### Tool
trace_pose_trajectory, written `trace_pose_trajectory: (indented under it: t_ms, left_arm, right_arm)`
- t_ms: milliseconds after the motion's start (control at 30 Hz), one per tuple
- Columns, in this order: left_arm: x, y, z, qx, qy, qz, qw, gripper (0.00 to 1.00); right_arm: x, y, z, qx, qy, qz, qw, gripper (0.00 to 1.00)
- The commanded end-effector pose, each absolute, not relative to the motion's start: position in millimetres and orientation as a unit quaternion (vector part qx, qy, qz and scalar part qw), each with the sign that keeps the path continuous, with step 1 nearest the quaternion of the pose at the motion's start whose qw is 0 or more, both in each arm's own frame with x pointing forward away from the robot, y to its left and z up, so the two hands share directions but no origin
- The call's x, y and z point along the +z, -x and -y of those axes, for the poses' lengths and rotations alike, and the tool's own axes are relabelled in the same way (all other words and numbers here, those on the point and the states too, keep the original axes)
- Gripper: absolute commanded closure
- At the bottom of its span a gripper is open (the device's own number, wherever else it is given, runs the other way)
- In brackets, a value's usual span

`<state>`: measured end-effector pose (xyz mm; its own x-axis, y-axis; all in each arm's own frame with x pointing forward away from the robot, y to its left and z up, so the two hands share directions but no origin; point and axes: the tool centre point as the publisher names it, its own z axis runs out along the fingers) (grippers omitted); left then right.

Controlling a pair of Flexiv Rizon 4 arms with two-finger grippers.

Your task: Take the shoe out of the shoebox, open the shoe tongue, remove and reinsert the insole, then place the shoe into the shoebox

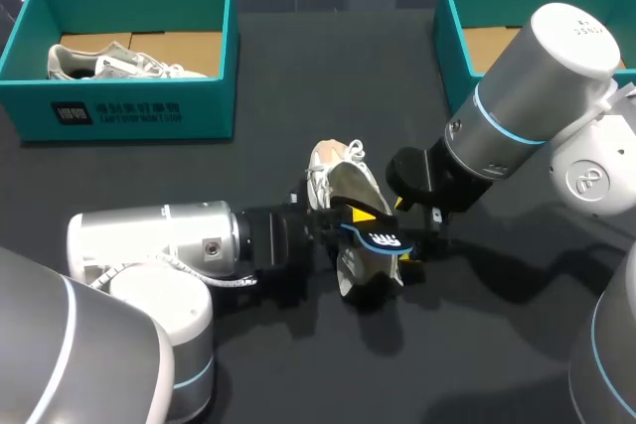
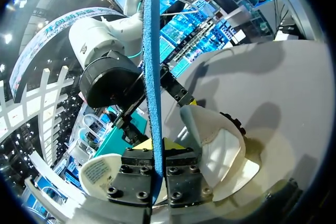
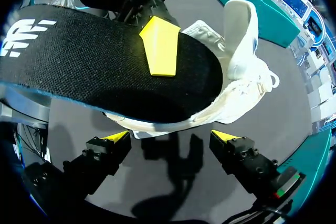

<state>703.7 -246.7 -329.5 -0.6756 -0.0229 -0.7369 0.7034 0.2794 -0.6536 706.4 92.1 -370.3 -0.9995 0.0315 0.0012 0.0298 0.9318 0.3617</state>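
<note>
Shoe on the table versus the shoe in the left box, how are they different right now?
The shoe on the table lies out in the open, toe pointing away from the robot; the shoe in the box lies crosswise inside the left shoebox. Over the shoe on the table the left gripper holds an insole; no gripper is near the shoe in the box. Both are pale lace-up sneakers.

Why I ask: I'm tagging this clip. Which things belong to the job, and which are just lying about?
In the job: shoe; insole, gripped by the left hand; open right hand beside the shoe; right box, probably.
Lying about, it seems: left box; second shoe inside it.
</note>
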Motion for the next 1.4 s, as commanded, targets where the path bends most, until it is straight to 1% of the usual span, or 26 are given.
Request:
trace_pose_trajectory:
  t_ms: [33, 667, 1167, 1267, 1400]
  left_arm:
    - [-332, -708, 251, -0.551, -0.233, -0.731, 0.329, 1.0]
    - [-344, -722, 249, -0.532, -0.214, -0.752, 0.325, 1.0]
    - [-342, -719, 248, -0.535, -0.207, -0.756, 0.316, 1.0]
    - [-340, -718, 247, -0.539, -0.205, -0.755, 0.314, 0.91]
    - [-336, -715, 247, -0.544, -0.203, -0.752, 0.312, 0.83]
  right_arm:
    - [-371, -705, -92, 0.183, -0.016, -0.983, 0.004, 0.0]
    - [-371, -705, -92, 0.183, -0.016, -0.983, 0.004, 0.0]
    - [-371, -705, -92, 0.183, -0.016, -0.983, 0.004, 0.0]
    - [-371, -705, -92, 0.183, -0.016, -0.983, 0.004, 0.0]
    - [-371, -705, -92, 0.183, -0.016, -0.983, 0.004, 0.0]
